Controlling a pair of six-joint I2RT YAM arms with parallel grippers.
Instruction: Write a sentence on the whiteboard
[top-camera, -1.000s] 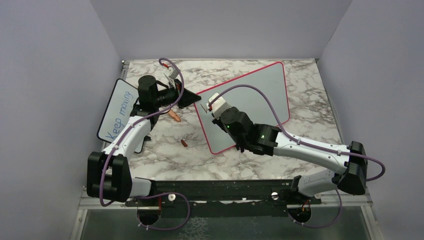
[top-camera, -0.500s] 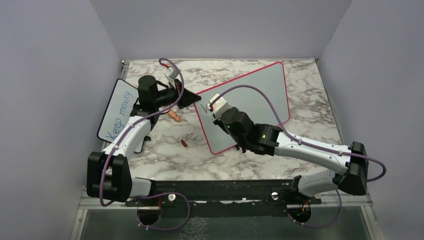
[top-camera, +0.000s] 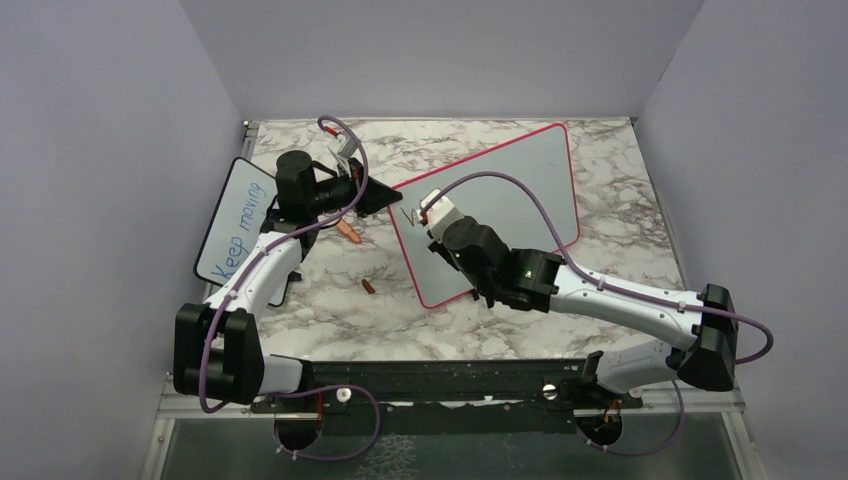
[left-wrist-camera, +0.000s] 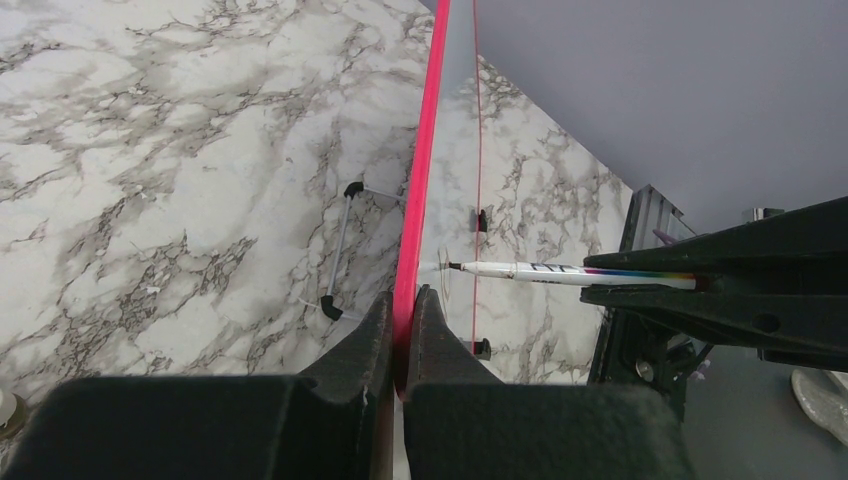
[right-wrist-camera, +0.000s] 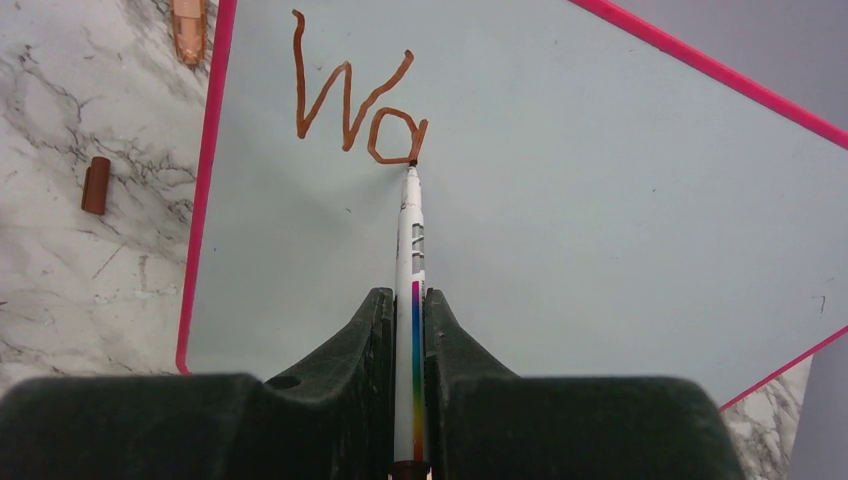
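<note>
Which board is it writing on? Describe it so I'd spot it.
On the marble table, look to the middle: the big pale board stands propped there. Unlike the smaller black-edged board at the left with blue writing, it has a thin pink frame and red-brown letters "Wa".

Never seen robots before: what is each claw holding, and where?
The right gripper clamps the marker by its rear barrel, tip on the whiteboard; the left gripper pinches the whiteboard's pink frame.

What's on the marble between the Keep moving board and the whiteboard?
Top view: a small brown cap, an orange-brown pen-like piece, plus the left arm.
</note>
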